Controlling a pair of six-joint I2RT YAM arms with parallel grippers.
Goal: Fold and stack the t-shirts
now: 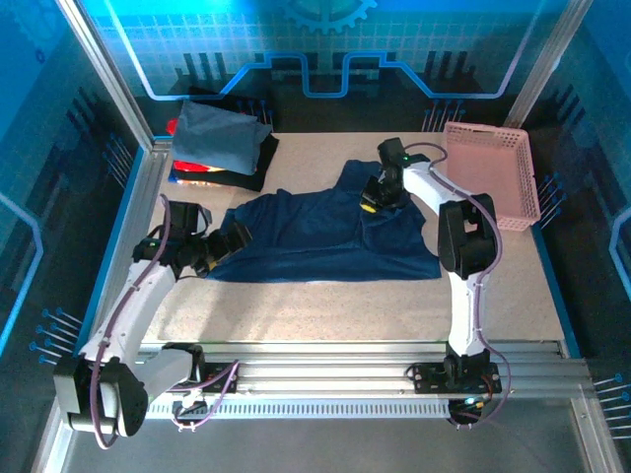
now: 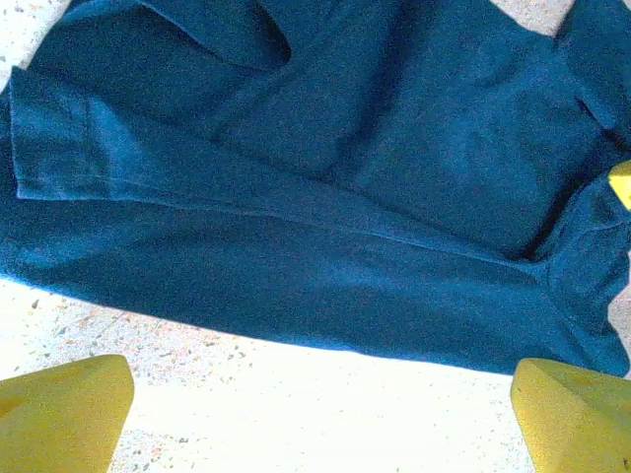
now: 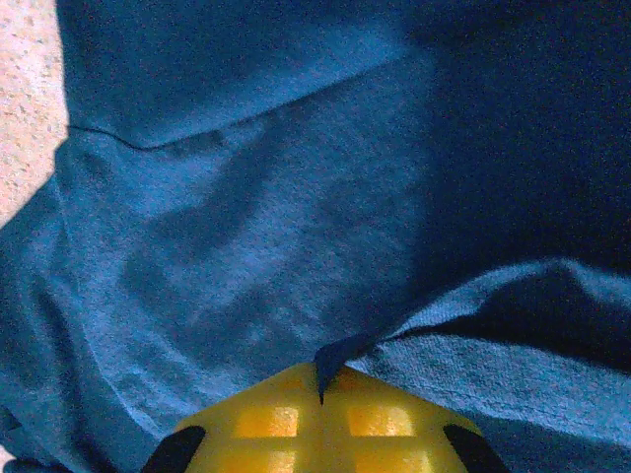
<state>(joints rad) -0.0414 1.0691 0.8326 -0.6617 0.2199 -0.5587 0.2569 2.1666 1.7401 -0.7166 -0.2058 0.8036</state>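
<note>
A large dark navy t-shirt (image 1: 315, 241) lies spread across the middle of the table, rumpled at its upper right. My right gripper (image 1: 375, 202) is down on that upper right part. In the right wrist view it (image 3: 322, 389) is shut on a small pinched fold of the navy cloth (image 3: 246, 217). My left gripper (image 1: 222, 251) sits at the shirt's left edge. In the left wrist view it (image 2: 320, 404) is open, its yellow fingers (image 2: 64, 409) wide apart over bare table just short of the shirt's hem (image 2: 325, 177). Folded t-shirts are stacked at the back left, slate-blue (image 1: 222, 133) over red (image 1: 192, 169) and black (image 1: 242, 177).
A pink lattice basket (image 1: 493, 172) stands at the back right, just beyond the right arm. Aluminium frame rails (image 1: 138, 197) border the table on the left, right and front. Bare speckled tabletop (image 1: 325, 310) lies in front of the navy shirt.
</note>
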